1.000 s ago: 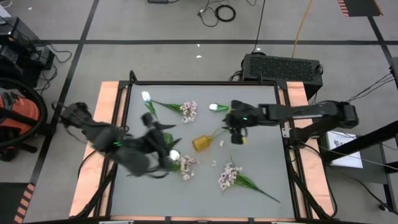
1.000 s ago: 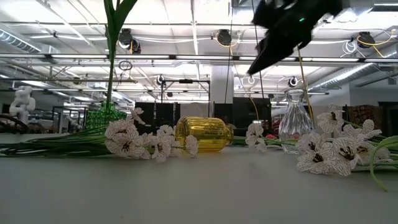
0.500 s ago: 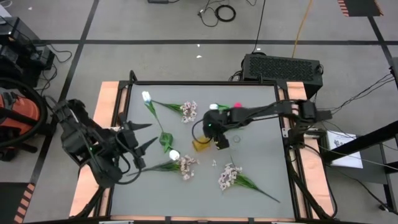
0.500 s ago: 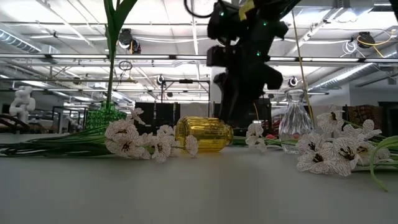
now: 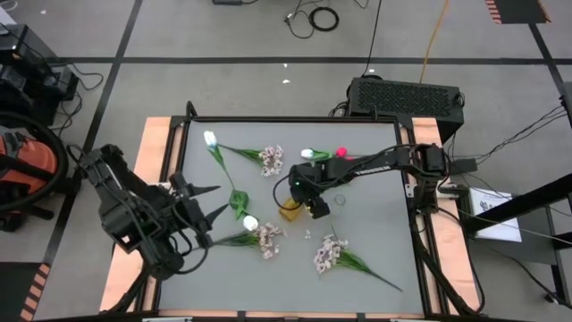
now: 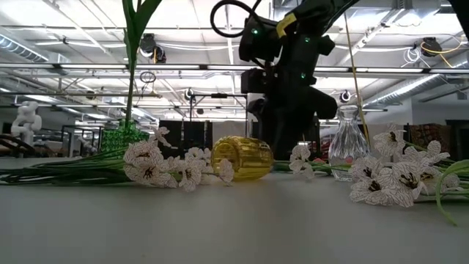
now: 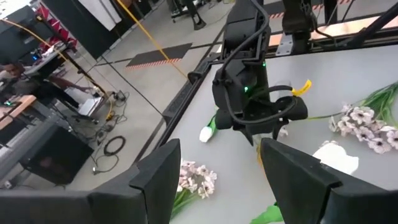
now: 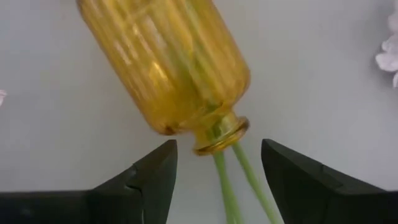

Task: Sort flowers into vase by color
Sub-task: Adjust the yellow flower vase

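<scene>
A ribbed yellow glass vase [image 5: 288, 208] lies on its side near the table's middle, and two green stems [image 8: 239, 183] stick out of its mouth. My right gripper [image 5: 307, 191] hangs over it, open. In the right wrist view its fingers stand on either side of the vase's neck [image 8: 217, 132] with a gap on both sides. My left gripper [image 5: 209, 202] is open near the table's left side and holds nothing. White tulips [image 5: 209, 139] [image 5: 251, 222] [image 5: 307, 154], a pink bloom [image 5: 340, 152] and pale blossom sprays [image 5: 271, 159] [image 5: 329, 253] lie flat on the table.
In the low view a green vase [image 6: 120, 136] stands upright with a tall stem in it, and a clear glass vase [image 6: 347, 144] stands to the right of the yellow one. Another spray [image 5: 266, 238] lies beside my left gripper. The near part of the table shows bare grey surface [image 5: 268, 286].
My right gripper has moved toward the table's left and come down over the yellow vase. My left arm has drawn back from the table's middle toward its left edge, gripper open. In the low view the yellow vase has turned slightly about on the table.
</scene>
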{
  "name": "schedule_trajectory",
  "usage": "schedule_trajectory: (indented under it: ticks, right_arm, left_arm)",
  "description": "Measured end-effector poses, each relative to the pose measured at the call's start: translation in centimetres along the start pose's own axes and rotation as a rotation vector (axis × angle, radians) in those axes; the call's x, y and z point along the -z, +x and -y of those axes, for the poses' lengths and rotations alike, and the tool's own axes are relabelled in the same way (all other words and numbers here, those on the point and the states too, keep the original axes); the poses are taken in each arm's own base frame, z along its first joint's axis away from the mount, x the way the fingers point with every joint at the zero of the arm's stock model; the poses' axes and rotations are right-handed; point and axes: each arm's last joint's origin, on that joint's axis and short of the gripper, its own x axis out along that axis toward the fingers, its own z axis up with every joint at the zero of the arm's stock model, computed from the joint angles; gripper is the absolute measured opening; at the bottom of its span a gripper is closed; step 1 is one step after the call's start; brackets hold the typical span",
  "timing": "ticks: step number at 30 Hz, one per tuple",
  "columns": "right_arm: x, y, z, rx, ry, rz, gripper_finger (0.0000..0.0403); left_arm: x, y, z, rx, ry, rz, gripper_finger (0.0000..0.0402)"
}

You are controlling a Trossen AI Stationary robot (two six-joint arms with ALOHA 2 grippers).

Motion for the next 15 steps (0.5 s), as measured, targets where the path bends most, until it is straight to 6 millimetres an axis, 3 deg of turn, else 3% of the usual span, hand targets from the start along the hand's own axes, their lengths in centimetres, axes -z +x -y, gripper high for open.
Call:
schedule_trajectory:
  ticks: [8,15]
  right_arm:
    - [-0.6,0.01,-0.37,0.01,-0.089,0.041,0.0223]
    - [-0.58,0.94,-0.65,-0.024,-0.116,0.035,0.0181]
  left_arm:
    - [-0.05,0.1,-0.07,-0.009,-0.003,0.004,0.0227]
    - [-0.05,0.11,-0.07,-0.01,-0.003,0.004,0.0227]
